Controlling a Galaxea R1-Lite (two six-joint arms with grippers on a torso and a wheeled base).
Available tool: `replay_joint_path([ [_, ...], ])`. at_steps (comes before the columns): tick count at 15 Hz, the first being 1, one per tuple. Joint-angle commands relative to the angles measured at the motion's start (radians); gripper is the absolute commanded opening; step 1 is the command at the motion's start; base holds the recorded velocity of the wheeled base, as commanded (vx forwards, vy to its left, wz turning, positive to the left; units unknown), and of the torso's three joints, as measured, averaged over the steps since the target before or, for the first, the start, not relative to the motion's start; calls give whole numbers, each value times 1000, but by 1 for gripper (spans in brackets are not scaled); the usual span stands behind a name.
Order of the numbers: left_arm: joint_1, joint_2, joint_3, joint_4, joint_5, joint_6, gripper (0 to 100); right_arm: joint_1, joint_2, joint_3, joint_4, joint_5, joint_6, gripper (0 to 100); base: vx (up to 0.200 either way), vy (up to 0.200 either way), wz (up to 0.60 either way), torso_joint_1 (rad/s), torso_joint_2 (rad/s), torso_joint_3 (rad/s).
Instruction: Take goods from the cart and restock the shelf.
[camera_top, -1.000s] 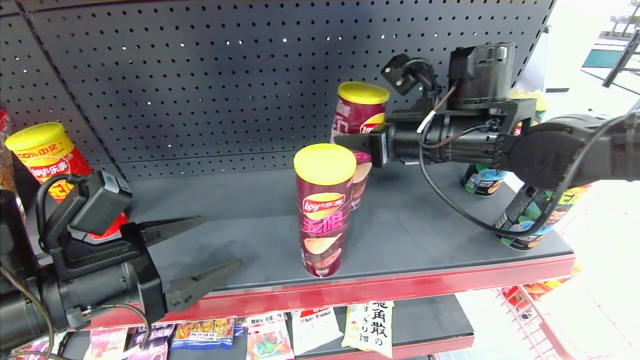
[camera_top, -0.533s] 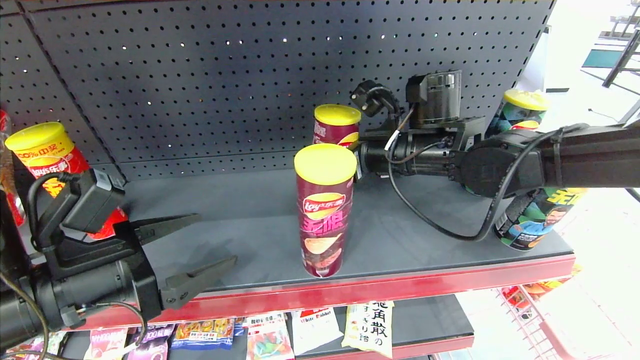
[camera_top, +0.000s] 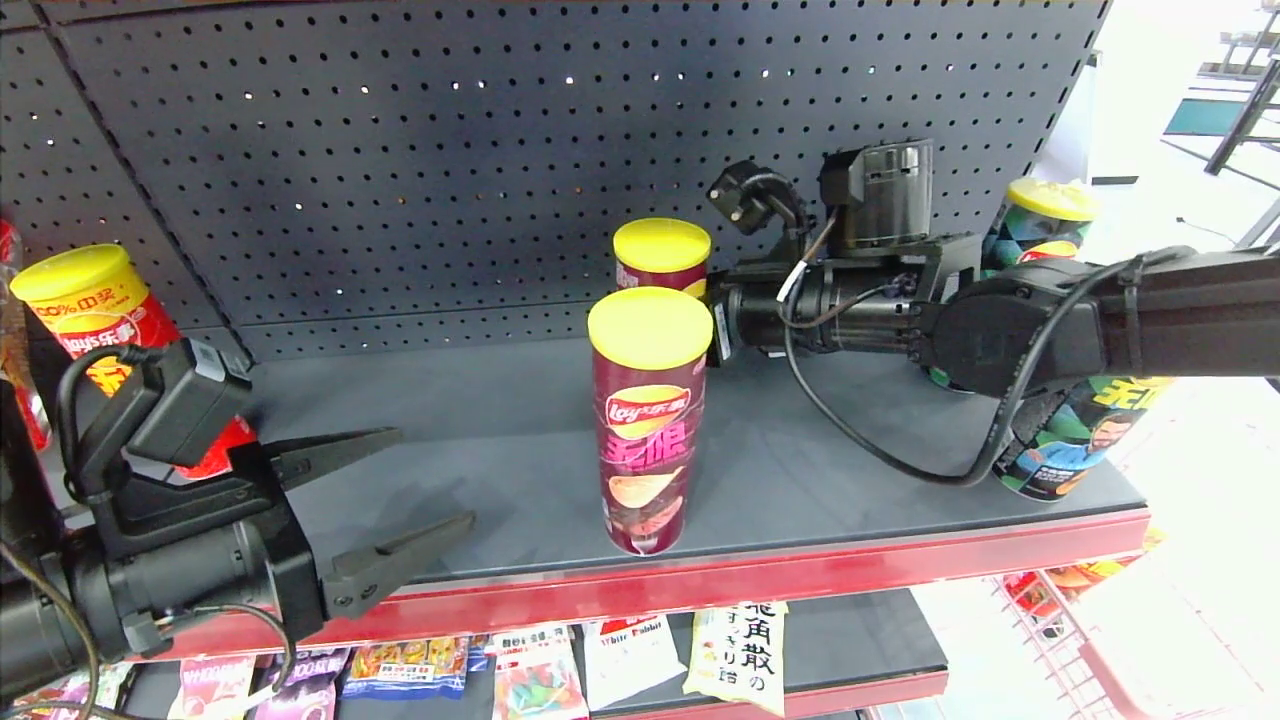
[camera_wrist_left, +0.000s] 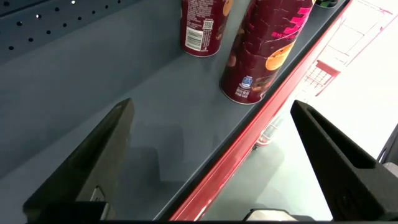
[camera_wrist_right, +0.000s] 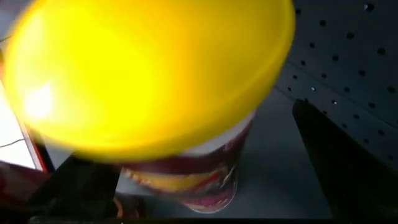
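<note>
Head view shows you the rear chip can (camera_top: 661, 255) standing on the shelf (camera_top: 800, 470) just behind the front chip can (camera_top: 648, 420). The right gripper (camera_wrist_right: 186, 149) is at it, but it is open and does not clasp the can. The left gripper (camera_top: 438, 478) is spread wide and empty, near the shelf's front edge.

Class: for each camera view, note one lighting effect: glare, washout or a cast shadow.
Head view: the floor beyond the shelf washes out white; light dots pierce the pegboard. Left wrist view: the left gripper casts a soft shadow on the shelf. Right wrist view: glare on the yellow lid.
</note>
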Motion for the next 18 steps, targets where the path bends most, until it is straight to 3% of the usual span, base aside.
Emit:
replay_joint_path([
  [1, 0, 4, -1, -1, 0, 0, 100, -7, -48, 38, 1, -2, -1, 100, 0, 0, 0, 0, 0, 0],
  [10, 0, 22, -11, -1, 0, 2, 100, -42, -283, 295, 1, -65, -1, 100, 0, 0, 0, 0, 0, 0],
  [18, -3, 150, -14, -7, 22, 19, 100, -38, -631, 728, -1, -90, 1, 100, 0, 0, 0, 0, 0, 0],
])
